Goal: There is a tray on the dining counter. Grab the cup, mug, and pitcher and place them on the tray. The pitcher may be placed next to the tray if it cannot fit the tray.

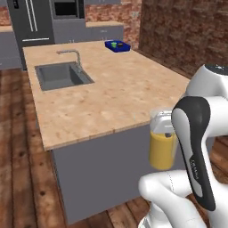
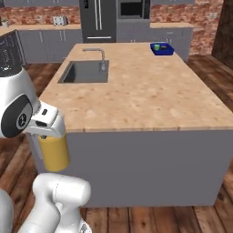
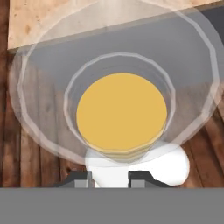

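Beige wood-grain dining counter (image 1: 111, 93), cylindrical glass pitcher (image 1: 162, 147).

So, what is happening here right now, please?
The robot arm is carrying the pitcher of orange-yellow liquid in its claw, held in the air beside the near end of the dining counter, above the wood floor. The blue tray sits at the far corner of the counter with the green cup already on it. The pitcher is not yet there.
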Robot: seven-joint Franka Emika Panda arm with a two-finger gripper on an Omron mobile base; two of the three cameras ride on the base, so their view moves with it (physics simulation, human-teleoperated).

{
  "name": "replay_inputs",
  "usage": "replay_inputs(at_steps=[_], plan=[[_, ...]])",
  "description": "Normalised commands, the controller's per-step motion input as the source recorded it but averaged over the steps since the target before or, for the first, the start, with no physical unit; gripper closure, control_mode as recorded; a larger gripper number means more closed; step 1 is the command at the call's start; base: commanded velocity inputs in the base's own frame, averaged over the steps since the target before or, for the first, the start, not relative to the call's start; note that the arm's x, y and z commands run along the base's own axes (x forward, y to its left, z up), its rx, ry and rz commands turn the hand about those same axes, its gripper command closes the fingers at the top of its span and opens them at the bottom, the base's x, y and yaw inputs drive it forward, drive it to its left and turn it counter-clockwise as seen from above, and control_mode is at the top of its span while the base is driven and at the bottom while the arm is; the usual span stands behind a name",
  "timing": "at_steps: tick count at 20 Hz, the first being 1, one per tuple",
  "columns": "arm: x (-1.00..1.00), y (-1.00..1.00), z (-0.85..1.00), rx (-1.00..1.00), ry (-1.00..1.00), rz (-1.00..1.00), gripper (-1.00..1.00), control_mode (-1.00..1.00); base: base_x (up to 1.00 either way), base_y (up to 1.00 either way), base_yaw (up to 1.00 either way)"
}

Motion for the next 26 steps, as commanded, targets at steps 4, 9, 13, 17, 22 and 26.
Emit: replay_inputs(at_steps=[4, 9, 13, 17, 22, 26], plan=[[0.00, 0.00, 0.00, 0.00, 0.00, 0.00, 1.00, 1.00, 0.25, -1.00, -0.01], [0.00, 0.00, 0.00, 0.00, 0.00, 0.00, 1.00, 1.00, 0.15, -1.00, 0.00], [0.00, 0.00, 0.00, 0.00, 0.00, 0.00, 1.00, 1.00, 0.00, -1.00, 0.00], [0.00, 0.00, 0.00, 0.00, 0.00, 0.00, 1.00, 1.00, 0.00, -1.00, 0.00], [0.00, 0.00, 0.00, 0.00, 0.00, 0.00, 1.00, 1.00, 0.05, -1.00, 0.00], [0.00, 0.00, 0.00, 0.00, 0.00, 0.00, 1.00, 1.00, 0.09, -1.00, 0.00]])
